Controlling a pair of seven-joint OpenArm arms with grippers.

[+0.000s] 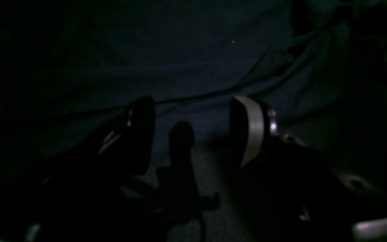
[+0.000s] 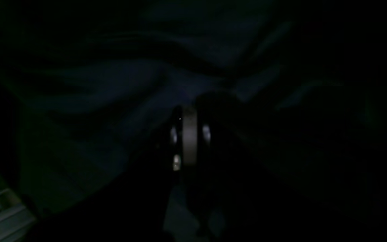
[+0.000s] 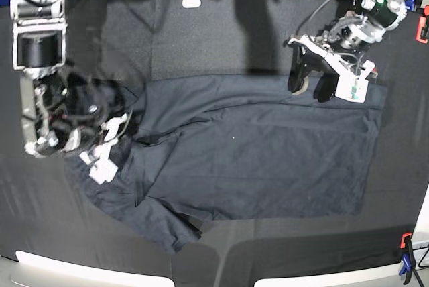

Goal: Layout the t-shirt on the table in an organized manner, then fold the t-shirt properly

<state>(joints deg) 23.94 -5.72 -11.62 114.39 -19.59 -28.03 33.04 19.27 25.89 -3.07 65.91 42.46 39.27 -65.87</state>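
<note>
one t-shirt (image 3: 261,159) dark grey, creased, spread flat | left tool (image 3: 312,83) wide | right tool (image 3: 119,133) pinching t-shirt

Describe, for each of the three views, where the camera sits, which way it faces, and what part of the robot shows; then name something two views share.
Left wrist: on the left arm, facing down at the t-shirt; left end effector open.
Right wrist: on the right arm, facing dark folds; right end effector shut.
Base: overhead, looking down on the table; both arms show.
Shared: the t-shirt appears in all three.
</note>
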